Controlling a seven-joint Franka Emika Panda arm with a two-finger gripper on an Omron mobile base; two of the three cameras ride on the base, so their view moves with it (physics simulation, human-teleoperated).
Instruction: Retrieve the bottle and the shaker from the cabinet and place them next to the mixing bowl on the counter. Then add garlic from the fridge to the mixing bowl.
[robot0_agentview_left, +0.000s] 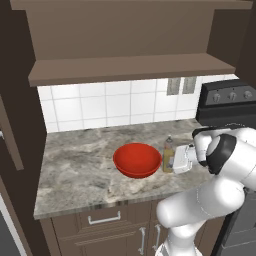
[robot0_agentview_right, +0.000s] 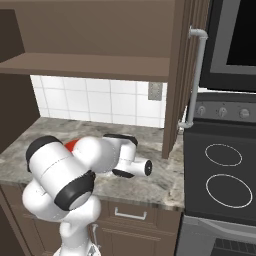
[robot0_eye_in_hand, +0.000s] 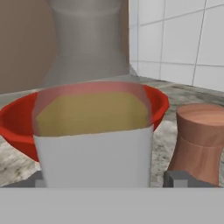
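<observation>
Between the gripper's (robot0_eye_in_hand: 107, 178) spread fingertips, a bottle (robot0_eye_in_hand: 94, 131) of yellow liquid stands upright on the counter (robot0_agentview_left: 75, 170), contact with its sides unclear. Beyond it sits the red mixing bowl (robot0_agentview_left: 137, 160); a brown shaker (robot0_eye_in_hand: 199, 140) stands just beside the right fingertip.

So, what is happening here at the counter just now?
The robot arm has its gripper at the bottle, which stands upright on the counter right beside the red mixing bowl. In the hand view the bottle sits between the two fingertips. A brown shaker already stands next to the bowl. Whether the fingers press on the bottle cannot be told.
</observation>
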